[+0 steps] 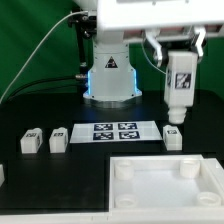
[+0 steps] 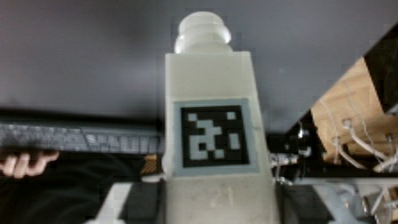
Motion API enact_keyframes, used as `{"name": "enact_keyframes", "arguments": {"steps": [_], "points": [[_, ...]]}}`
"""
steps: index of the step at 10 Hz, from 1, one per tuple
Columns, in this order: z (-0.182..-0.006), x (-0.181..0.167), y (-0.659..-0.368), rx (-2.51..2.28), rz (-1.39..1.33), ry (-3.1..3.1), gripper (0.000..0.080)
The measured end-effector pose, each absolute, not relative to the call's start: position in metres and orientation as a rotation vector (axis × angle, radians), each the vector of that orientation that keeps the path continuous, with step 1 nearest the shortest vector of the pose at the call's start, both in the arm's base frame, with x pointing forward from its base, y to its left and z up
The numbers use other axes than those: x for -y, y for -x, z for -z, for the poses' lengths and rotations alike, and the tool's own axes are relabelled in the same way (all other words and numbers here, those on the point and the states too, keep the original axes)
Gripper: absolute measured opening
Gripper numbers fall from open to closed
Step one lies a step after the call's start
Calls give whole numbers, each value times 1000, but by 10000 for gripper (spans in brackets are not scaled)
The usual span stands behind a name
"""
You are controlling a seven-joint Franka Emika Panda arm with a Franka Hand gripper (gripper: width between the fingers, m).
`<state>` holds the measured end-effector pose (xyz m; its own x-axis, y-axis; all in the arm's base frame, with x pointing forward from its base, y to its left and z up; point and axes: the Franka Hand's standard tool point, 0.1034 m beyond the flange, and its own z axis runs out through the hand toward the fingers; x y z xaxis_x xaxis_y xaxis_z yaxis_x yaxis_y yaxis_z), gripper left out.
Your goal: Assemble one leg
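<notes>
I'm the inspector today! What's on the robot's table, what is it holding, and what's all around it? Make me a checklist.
Surface: black table, flat and dark.
Job's things: held leg upright in the air; three loose legs lying on the table; white panel with round corner sockets at the front.
Clutter: marker board lying flat between the loose legs.
Grippers: gripper shut on the held leg.
Cables: one cable arcs toward the robot base; loose wires show in the wrist view.
Surroundings: green backdrop; what looks like a keyboard.
</notes>
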<state>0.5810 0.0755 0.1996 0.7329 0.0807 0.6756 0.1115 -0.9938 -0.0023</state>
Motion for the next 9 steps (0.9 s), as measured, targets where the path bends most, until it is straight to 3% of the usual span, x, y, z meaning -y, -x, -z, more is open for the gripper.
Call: {"name": "enact_keyframes", "arguments": {"steps": [2, 5, 7, 9], "points": [[-202, -78, -582, 165, 1087, 2891, 292], [-173, -91, -611, 182, 1064, 2873, 292], [-144, -104, -625, 173, 1022, 2866, 292], [-130, -109, -632, 172, 1007, 2863, 292]]}}
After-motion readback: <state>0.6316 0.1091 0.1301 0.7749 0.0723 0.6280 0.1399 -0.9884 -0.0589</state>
